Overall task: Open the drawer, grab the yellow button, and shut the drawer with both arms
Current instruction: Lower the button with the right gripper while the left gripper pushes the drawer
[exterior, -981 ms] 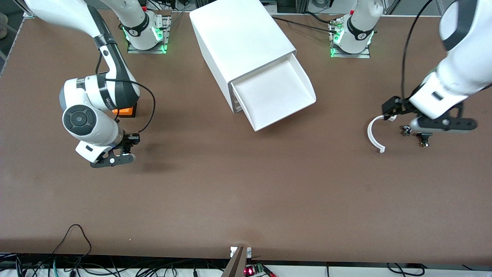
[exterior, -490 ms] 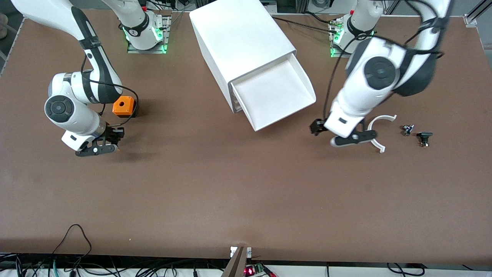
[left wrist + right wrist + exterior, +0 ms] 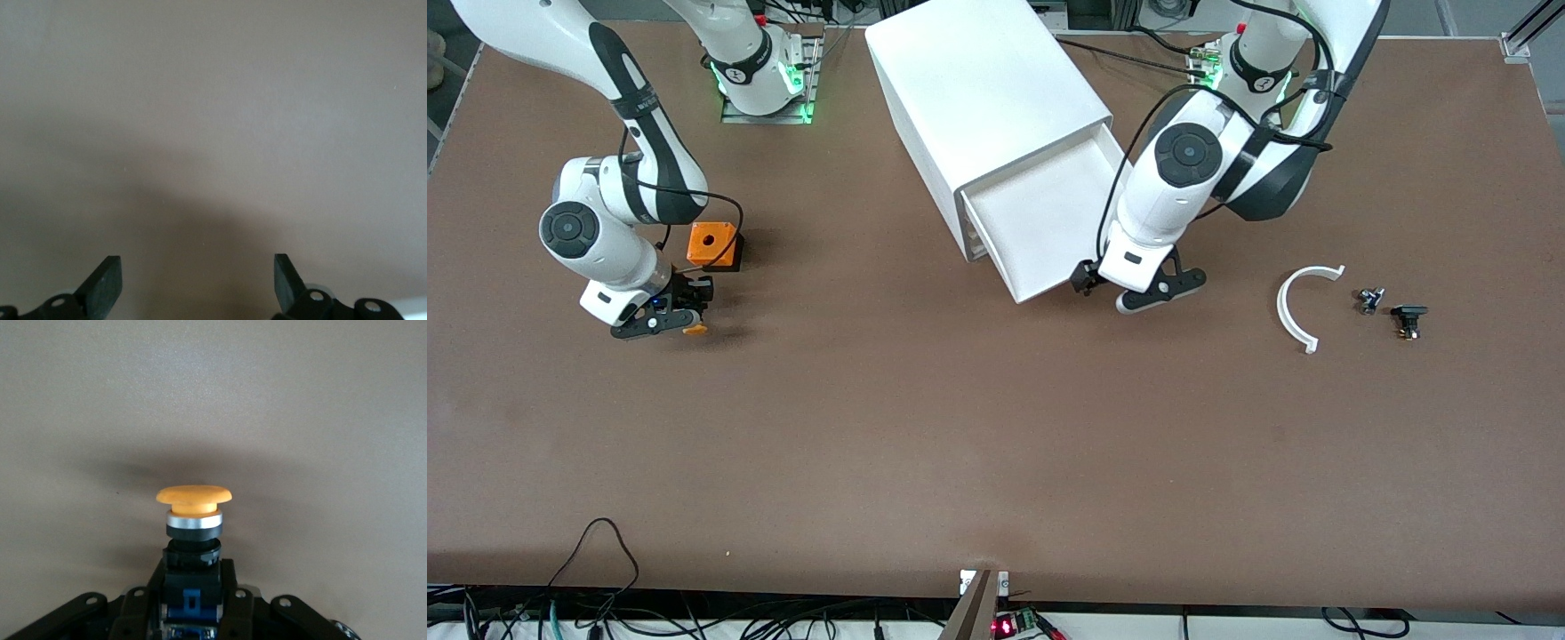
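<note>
High front camera, two wrist close-ups

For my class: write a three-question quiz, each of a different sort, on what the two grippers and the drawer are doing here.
1. True or false: the drawer is shut.
2. What does the right gripper hold?
   A. orange cube
   B. button
   C. nothing
3. Fill in: the left gripper, fingers open, hangs by the drawer's ____ corner.

Key
1. False: it stands pulled out.
2. B.
3. Front.

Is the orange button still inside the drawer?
No, the right gripper holds the button over bare table, and the drawer is empty.
</note>
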